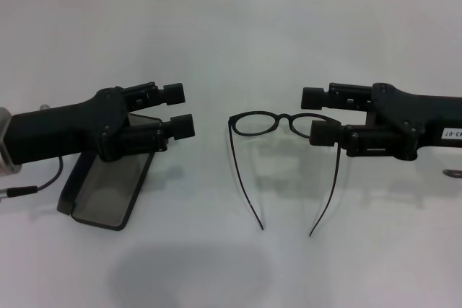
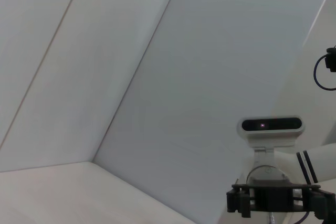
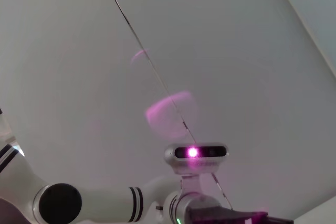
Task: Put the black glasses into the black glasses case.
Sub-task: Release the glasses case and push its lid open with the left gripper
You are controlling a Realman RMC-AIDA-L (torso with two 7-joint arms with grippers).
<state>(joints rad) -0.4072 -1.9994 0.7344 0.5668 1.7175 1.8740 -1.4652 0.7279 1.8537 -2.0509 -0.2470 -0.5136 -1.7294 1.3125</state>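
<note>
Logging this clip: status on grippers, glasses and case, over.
Left gripper open, over the black glasses case. Right gripper open, at the black glasses, not holding them. Glasses on the table, temples unfolded; case open. Nothing in the way.

Table [image 1: 238, 27]: bears everything.
Black glasses [image 1: 281, 124]: at the middle, lenses toward the far side, temple arms open toward the robot.
Black glasses case [image 1: 108, 189]: open, left of the glasses, well apart.
Left gripper [image 1: 179, 110]: above the case's far end.
Right gripper [image 1: 316, 114]: at the glasses' right lens.
</note>
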